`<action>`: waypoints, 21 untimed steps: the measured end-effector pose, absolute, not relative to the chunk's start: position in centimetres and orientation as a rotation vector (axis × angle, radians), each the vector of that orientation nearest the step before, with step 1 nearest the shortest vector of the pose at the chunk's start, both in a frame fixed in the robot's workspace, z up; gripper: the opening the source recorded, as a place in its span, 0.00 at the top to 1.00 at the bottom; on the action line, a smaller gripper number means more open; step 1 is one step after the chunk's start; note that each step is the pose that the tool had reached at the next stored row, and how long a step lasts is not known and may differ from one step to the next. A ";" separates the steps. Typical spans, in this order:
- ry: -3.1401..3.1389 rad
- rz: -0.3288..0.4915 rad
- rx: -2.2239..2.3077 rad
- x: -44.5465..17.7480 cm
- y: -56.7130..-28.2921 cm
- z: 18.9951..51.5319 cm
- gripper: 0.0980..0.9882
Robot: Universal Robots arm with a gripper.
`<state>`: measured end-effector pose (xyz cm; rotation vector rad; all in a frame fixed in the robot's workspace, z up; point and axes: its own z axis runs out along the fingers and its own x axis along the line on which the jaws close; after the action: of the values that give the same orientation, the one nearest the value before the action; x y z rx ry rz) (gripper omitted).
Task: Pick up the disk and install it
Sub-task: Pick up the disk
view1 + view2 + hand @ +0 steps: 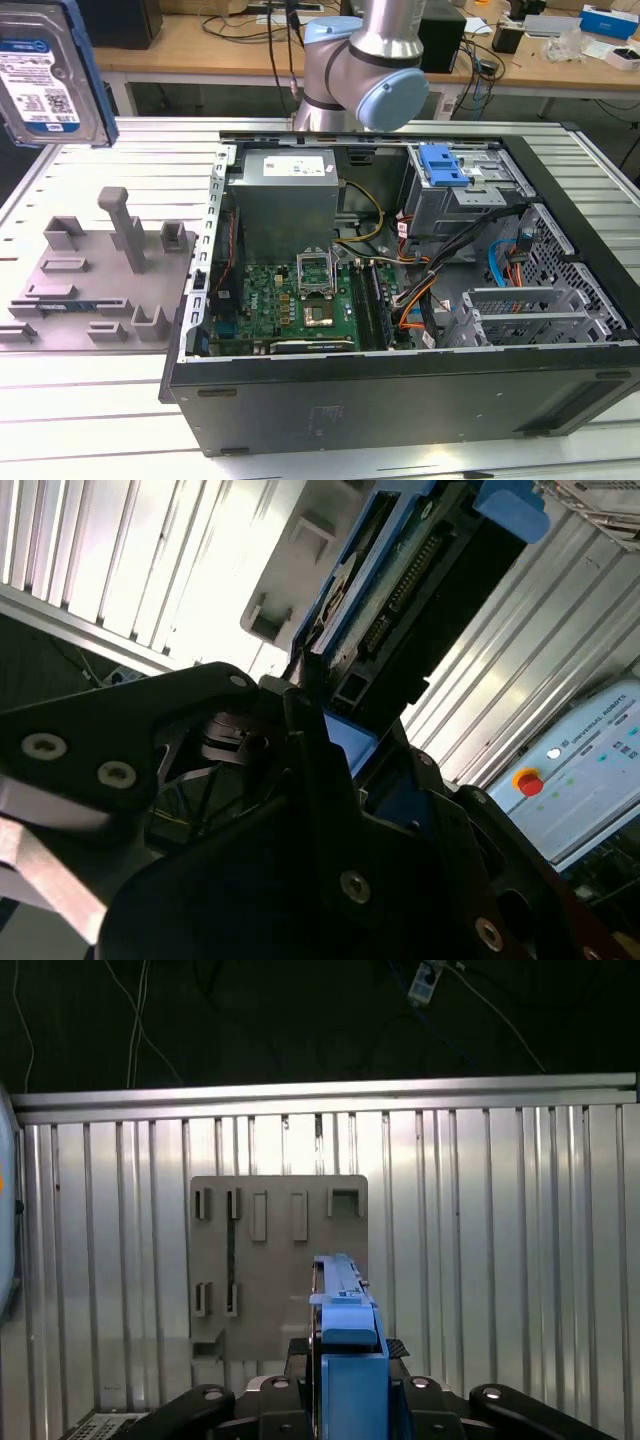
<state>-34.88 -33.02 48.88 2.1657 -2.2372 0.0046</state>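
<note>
The disk [42, 70], silver with a white-and-blue label and a blue bracket, hangs high in the air at the exterior view's far left, above the grey fixture plate [90, 280]. In the first wrist view the disk [345, 1330] shows edge-on, clamped in my gripper [348, 1395], with the fixture plate [278, 1260] beyond it. The second wrist view has the disk [420, 590], connector side showing, standing out from my gripper [335, 735]. The gripper is shut on the disk.
An open computer case [400, 400] lies on the ribbed metal table [80, 420], at the exterior view's right. Inside are a grey power-supply box [285, 205], a motherboard [290, 305], cables and a drive cage with a blue latch [443, 165]. The arm [365, 70] rises behind the case.
</note>
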 end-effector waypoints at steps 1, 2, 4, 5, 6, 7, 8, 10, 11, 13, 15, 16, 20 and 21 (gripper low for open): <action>-2.237 -0.001 2.166 -33.1 -33.3 48.9 0.70; -2.237 -0.003 2.165 -32.7 -33.4 48.9 0.70; -2.236 -0.005 2.165 -31.8 -33.6 48.9 0.70; -2.235 -0.007 2.164 -31.2 -33.7 48.9 0.70; -2.235 -0.009 2.164 -30.5 -33.8 48.9 0.70; -2.235 -0.010 2.164 -30.1 -33.9 48.9 0.70; -2.234 -0.012 2.163 -29.3 -34.1 48.9 0.70; -2.232 -0.020 2.162 -27.6 -34.5 48.9 0.70; -2.232 -0.023 2.161 -26.9 -34.7 48.9 0.70; -2.231 -0.026 2.160 -25.7 -35.1 48.9 0.70; -2.231 -0.027 2.160 -24.1 -35.8 48.9 0.70; -2.230 -0.028 2.160 -23.6 -36.1 48.9 0.70; -2.231 -0.028 2.160 -21.4 -37.4 48.9 0.70; -2.230 -0.028 2.160 -21.0 -37.6 48.9 0.70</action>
<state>-20.99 -37.57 48.91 2.1600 -2.2305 -0.0278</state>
